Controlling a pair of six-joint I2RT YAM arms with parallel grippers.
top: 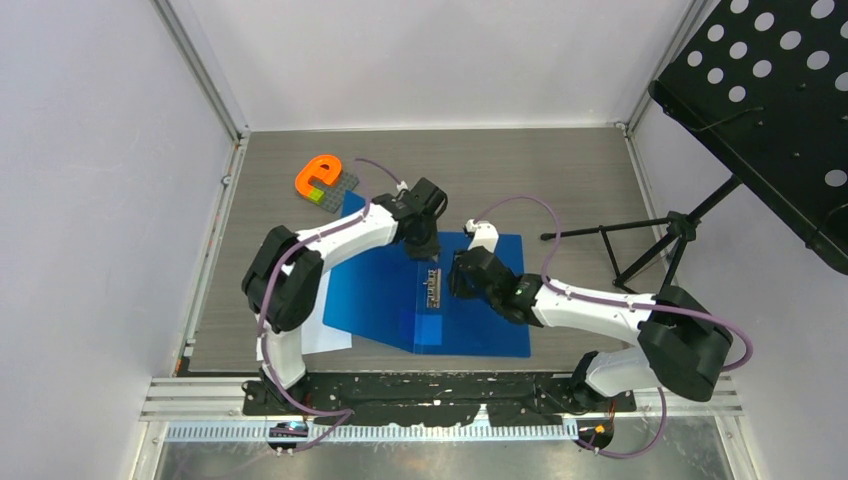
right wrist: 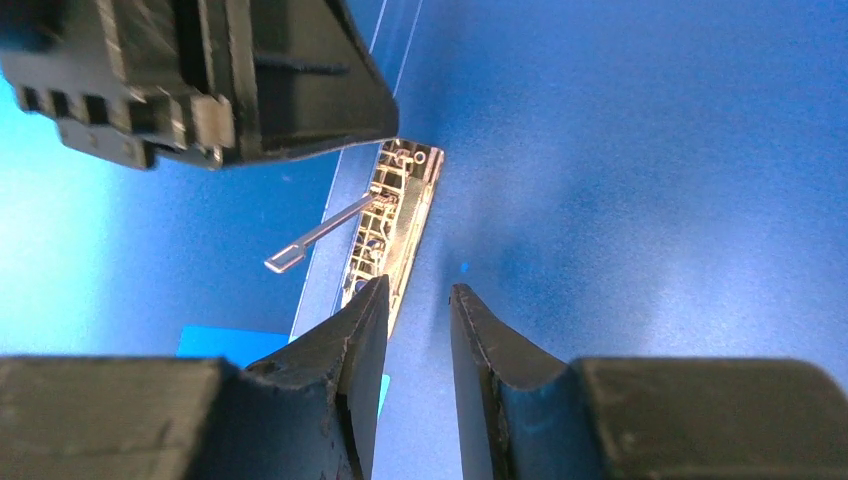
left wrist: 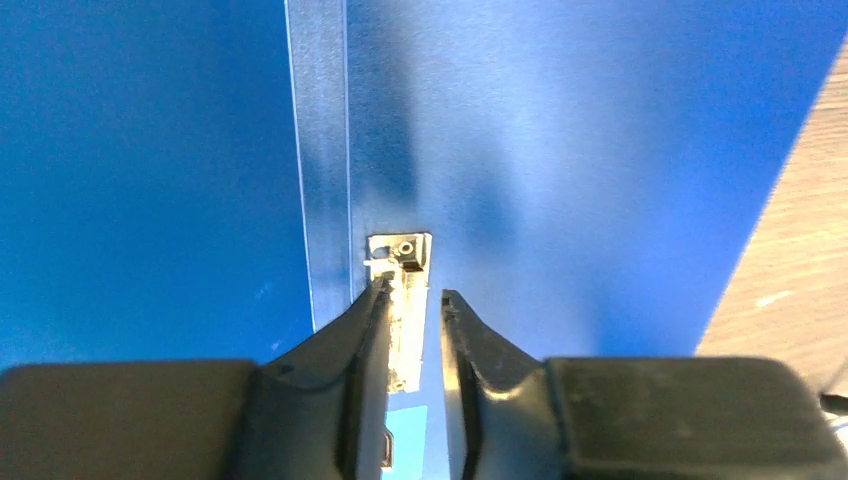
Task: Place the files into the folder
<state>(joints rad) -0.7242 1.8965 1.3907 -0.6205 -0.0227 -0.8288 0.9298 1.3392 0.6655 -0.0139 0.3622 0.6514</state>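
Note:
The blue folder (top: 480, 320) lies open and flat on the table, with the metal clip (top: 432, 290) along its spine. White files (top: 330, 338) stick out from under the folder's near left corner. My left gripper (top: 432, 252) points down at the clip's far end; in the left wrist view (left wrist: 413, 295) its jaws are slightly apart astride the clip (left wrist: 412, 300) and hold nothing. My right gripper (top: 455, 275) hovers just right of the clip; in the right wrist view (right wrist: 418, 290) it is narrowly open and empty. The clip's thin wire lever (right wrist: 310, 240) stands raised.
An orange letter-shaped block on a small grey plate (top: 322, 178) sits at the far left beyond the folder. A black music stand's tripod legs (top: 640, 245) rest on the table's right side, its perforated desk (top: 770, 110) overhanging. Walls enclose three sides.

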